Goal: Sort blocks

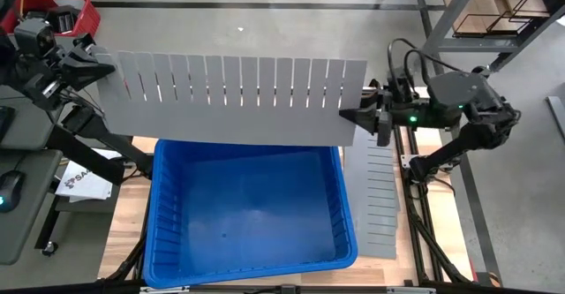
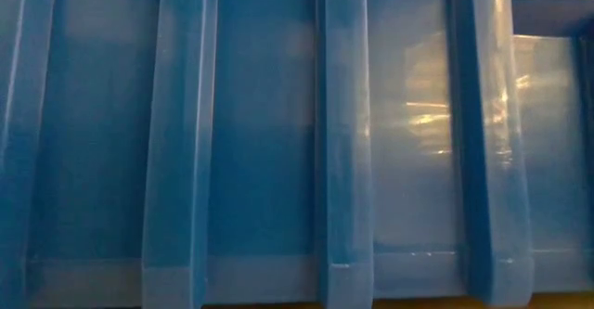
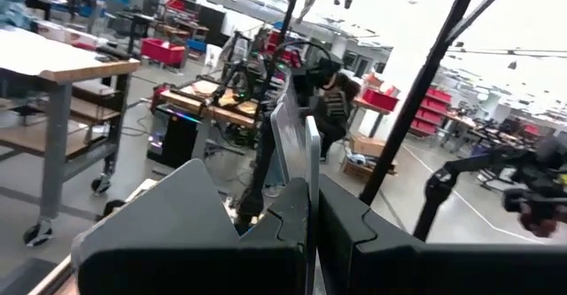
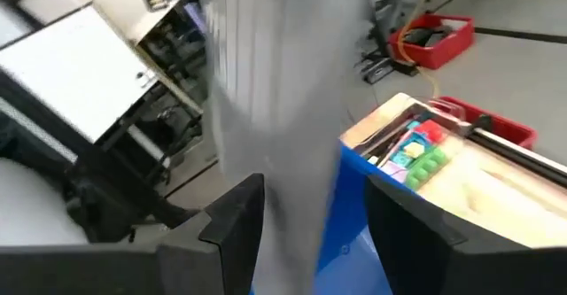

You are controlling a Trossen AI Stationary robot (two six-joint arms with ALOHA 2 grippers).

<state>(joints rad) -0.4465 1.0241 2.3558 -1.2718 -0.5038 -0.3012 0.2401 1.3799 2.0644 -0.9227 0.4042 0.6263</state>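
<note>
Your left gripper (image 1: 104, 64) fingers pinch the slotted divider panel (image 1: 234, 95) — long axis spanning toward the right gripper (image 1: 371, 116), its fingers spread — above the blue bin (image 1: 163, 214).

The high view looks down on the blue bin (image 1: 252, 210) and slotted grey panel (image 1: 234, 95). The low view sits against the bin's ribbed wall (image 2: 278, 142). Both wrist views face along that panel (image 3: 297, 153) into the room.

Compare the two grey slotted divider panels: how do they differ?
The long grey slotted divider panel is held up over the blue plastic bin, spanning between both arms; the shorter grey slotted panel lies flat on the table right of the bin, untouched. Both are thin, grey and slotted.
</note>
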